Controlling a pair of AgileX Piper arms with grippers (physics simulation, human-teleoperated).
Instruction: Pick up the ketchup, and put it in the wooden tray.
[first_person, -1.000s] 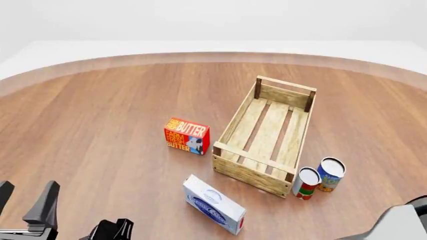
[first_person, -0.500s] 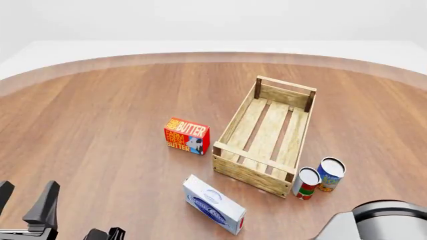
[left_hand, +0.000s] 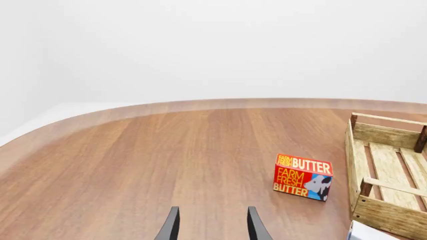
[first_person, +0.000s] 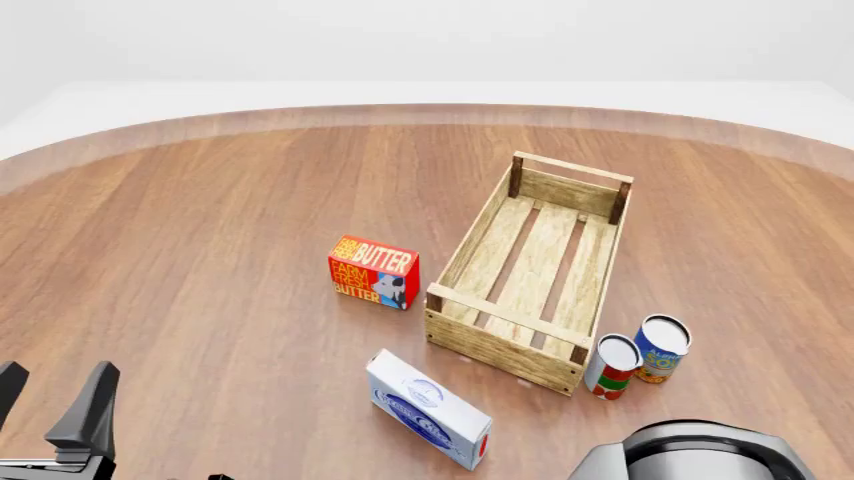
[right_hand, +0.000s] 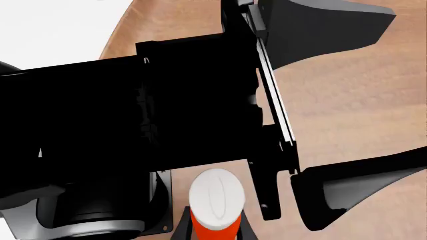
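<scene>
In the right wrist view the ketchup (right_hand: 217, 197) shows as an orange-red bottle with a white cap. It sits upright between the fingers of my right gripper (right_hand: 213, 229), which is shut on it. The front view does not show the ketchup, only a grey link of the right arm (first_person: 694, 455) at the bottom edge. The wooden tray (first_person: 514, 350) is a long pale slatted crate right of centre with nothing in it, and its near end (left_hand: 390, 217) appears in the left wrist view. My left gripper (left_hand: 212, 226) is open and holds nothing, low at the front left (first_person: 51, 398).
A red butter box (first_person: 374, 272) stands left of the crate. A white and blue box (first_person: 427, 408) lies in front of the crate's near corner. Two cans (first_person: 638, 355) stand at its near right corner. Black arm parts (right_hand: 133, 115) fill much of the right wrist view.
The right arm's grey link has slid left along the bottom edge of the front view. A small dark part at the lower left has dropped out of the frame.
</scene>
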